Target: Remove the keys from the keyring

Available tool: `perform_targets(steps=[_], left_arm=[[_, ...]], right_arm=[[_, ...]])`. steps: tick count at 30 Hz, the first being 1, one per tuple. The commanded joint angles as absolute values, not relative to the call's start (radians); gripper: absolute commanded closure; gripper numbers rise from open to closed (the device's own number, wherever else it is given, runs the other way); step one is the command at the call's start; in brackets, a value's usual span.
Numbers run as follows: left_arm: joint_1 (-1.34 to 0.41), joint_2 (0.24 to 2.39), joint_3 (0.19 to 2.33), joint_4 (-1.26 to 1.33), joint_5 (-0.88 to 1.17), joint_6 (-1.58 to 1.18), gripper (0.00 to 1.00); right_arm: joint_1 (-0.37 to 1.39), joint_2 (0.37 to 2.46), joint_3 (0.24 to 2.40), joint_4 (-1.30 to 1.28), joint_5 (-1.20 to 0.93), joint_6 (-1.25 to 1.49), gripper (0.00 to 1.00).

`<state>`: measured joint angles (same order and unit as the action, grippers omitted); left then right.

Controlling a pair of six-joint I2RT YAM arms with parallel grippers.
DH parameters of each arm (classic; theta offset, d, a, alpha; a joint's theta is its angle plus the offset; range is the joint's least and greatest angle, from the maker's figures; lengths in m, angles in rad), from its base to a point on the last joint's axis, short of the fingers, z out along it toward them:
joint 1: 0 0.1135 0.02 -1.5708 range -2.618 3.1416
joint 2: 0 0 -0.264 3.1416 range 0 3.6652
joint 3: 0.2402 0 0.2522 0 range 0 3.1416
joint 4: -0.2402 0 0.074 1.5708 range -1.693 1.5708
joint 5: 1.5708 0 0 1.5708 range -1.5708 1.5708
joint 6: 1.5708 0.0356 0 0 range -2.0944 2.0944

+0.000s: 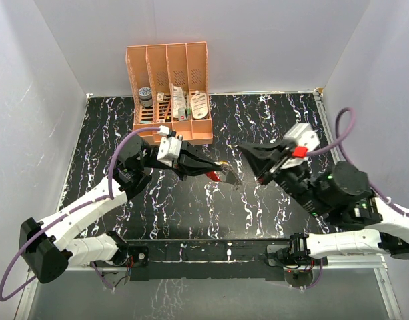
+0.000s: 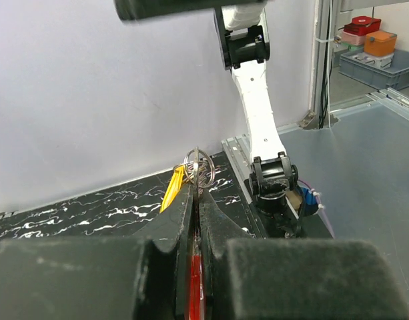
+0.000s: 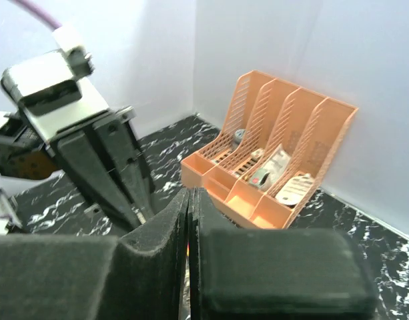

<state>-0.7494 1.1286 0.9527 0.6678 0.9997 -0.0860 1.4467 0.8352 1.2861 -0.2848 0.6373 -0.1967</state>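
left gripper point(image 2: 195, 193) clamped on the keyring point(image 2: 199, 168); right gripper point(image 3: 189, 195) closed, its hold unclear.

Keyring point(image 1: 221, 175) between left gripper point(image 1: 208, 167) and right gripper point(image 1: 247, 155) over the table point(image 1: 191, 213), rack point(image 1: 169, 80) behind.

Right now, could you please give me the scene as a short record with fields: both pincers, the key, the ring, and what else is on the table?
left pincer: shut on the red tag, raised above the table
ring: sticks out past the left fingertips
key: yellowish, beside the ring, seemingly not yet off
right pincer: shut, facing the left pincer; whether it holds anything cannot be told
rack: orange, four compartments, at the back wall, small items inside
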Motion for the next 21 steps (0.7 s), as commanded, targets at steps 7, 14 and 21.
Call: perform_targets(steps=[7,14,21], left_arm=[[-0.755,1.115,0.963,0.766,1.041,-0.111,1.00],[-0.755,1.158,0.980,0.882,1.064,-0.196,1.00],[-0.756,1.185,0.985,0.931,1.065,-0.241,1.00]], right_arm=[[1.443,0.880,1.379,-0.340,0.669,-0.190,0.82],[1.443,0.907,1.385,-0.422,0.614,-0.125,0.65],[1.443,0.899,1.355,-0.410,0.581,-0.098,0.69]])
